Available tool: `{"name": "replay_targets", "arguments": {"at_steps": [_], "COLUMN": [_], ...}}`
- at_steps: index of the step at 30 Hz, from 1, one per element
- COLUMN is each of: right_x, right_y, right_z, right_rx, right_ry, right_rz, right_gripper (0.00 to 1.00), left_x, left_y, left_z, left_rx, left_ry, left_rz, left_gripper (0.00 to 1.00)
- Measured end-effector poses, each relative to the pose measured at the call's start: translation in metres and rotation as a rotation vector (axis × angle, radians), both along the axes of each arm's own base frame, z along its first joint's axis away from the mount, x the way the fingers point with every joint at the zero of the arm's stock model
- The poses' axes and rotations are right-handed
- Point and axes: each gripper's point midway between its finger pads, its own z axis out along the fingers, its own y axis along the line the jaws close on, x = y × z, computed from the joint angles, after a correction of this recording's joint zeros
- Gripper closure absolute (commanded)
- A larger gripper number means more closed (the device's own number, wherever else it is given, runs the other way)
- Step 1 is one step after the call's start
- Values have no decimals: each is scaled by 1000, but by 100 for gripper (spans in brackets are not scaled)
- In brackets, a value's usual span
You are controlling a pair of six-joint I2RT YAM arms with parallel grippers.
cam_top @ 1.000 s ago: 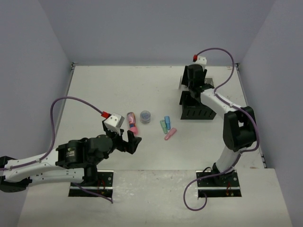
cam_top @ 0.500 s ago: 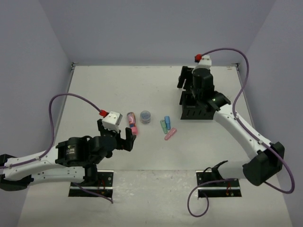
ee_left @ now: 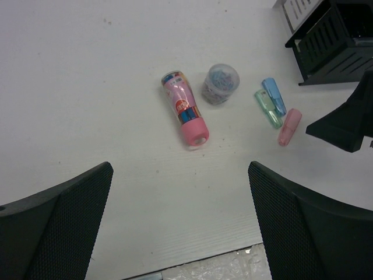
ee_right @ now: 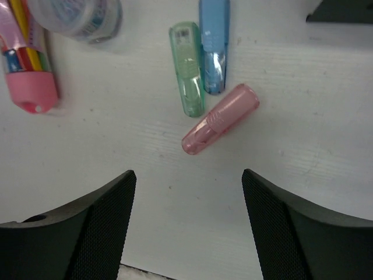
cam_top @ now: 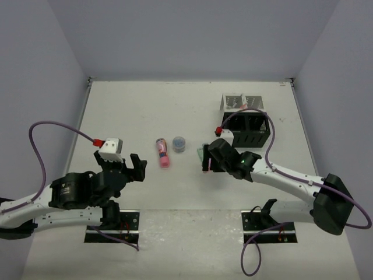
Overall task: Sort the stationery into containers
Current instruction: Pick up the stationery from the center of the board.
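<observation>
Top view: I see left pincer (cam_top: 124,170) wide apart and empty, above bare tabletop (cam_top: 128,111), left of pink tube (cam_top: 162,153). Right pincer (cam_top: 207,157) is low over markers, in front of black container (cam_top: 252,132); white container (cam_top: 240,103) is behind that. One second ago right pincer was at containers, and left one was closer to tube.

Left wrist: fingers (ee_left: 52,227) far apart, nothing between. Tube, round pot (ee_left: 221,84) and markers lie ahead on tabletop.

Right wrist: jaws apart, touching nothing. Pink marker (ee_right: 220,118) is just ahead, at tip of green marker (ee_right: 187,69); blue marker (ee_right: 213,44) lies against green.
</observation>
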Motion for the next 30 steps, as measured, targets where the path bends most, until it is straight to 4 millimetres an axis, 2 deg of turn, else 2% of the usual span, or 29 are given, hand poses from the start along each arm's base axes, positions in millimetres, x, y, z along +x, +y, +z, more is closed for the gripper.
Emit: {"name": "replay_targets", "arguments": {"at_steps": [3, 6, 11, 13, 21, 27, 30], "right_x": [-4, 5, 29, 31, 32, 34, 35], "right_y": [-2, 3, 21, 23, 11, 2, -2], "right_z": [-20, -31, -48, -55, -63, -64, -72], "right_rx": [17, -4, -56, -72, -116, -142, -166], "right_ry": [52, 78, 104, 116, 124, 107, 116], "right_rz": [-72, -144, -214, -233, -314, -351, -363], "right_gripper": [44, 49, 51, 51, 54, 56, 57], "left_x": [-1, -1, -1, -1, 1, -1, -3], "left_y": [2, 2, -5, -10, -28, -22, -16], "left_z": [-1, -2, -4, -7, -23, -14, -5], "left_rx": [-16, -21, -5, 17, 128, 69, 10], "left_ry": [-4, -5, -1, 5, 39, 22, 6], "left_rz": [-3, -7, -25, -36, -66, -70, -71], "left_gripper": [0, 0, 0, 0, 0, 0, 0]}}
